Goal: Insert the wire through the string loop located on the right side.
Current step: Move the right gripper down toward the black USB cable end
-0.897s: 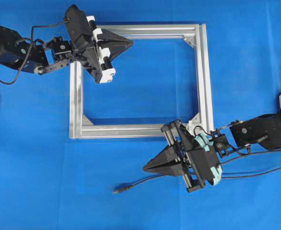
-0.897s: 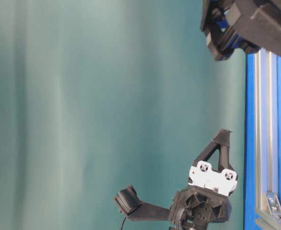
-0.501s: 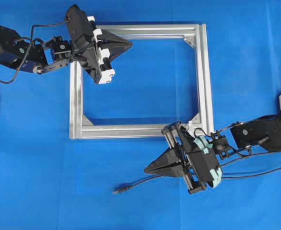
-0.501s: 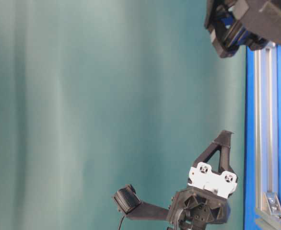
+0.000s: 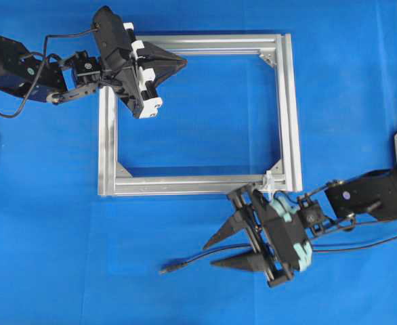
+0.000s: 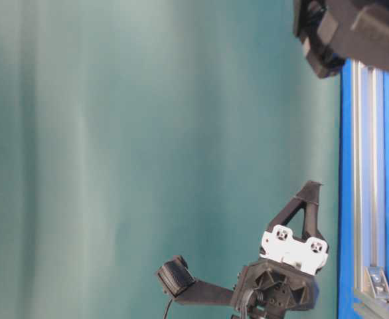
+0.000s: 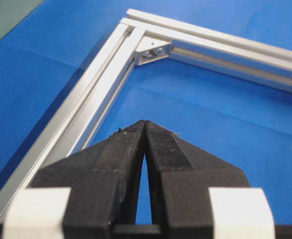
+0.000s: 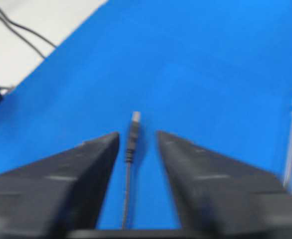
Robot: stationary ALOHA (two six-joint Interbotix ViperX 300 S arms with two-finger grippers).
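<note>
The wire (image 5: 192, 258) lies on the blue mat in front of the silver frame (image 5: 106, 135), its plug tip pointing left. My right gripper (image 5: 209, 254) is open just above it. In the right wrist view the wire (image 8: 130, 149) runs between the spread jaws of that gripper (image 8: 137, 134), closer to the left finger and touching neither. A small whitish string loop (image 5: 267, 181) sits at the frame's near right corner, beside the right arm's wrist. My left gripper (image 5: 183, 62) hovers shut and empty over the frame's far left corner, its tips pressed together (image 7: 145, 122).
The frame's corner bracket (image 7: 153, 50) lies ahead of the left gripper. Robot cables (image 5: 361, 240) trail across the mat at the right. The left gripper (image 6: 311, 187) also shows above the frame (image 6: 367, 166) in the table-level view.
My right gripper has gone from shut to open and shifted toward the table's front edge, so its jaws now straddle the wire. The left arm has barely moved.
</note>
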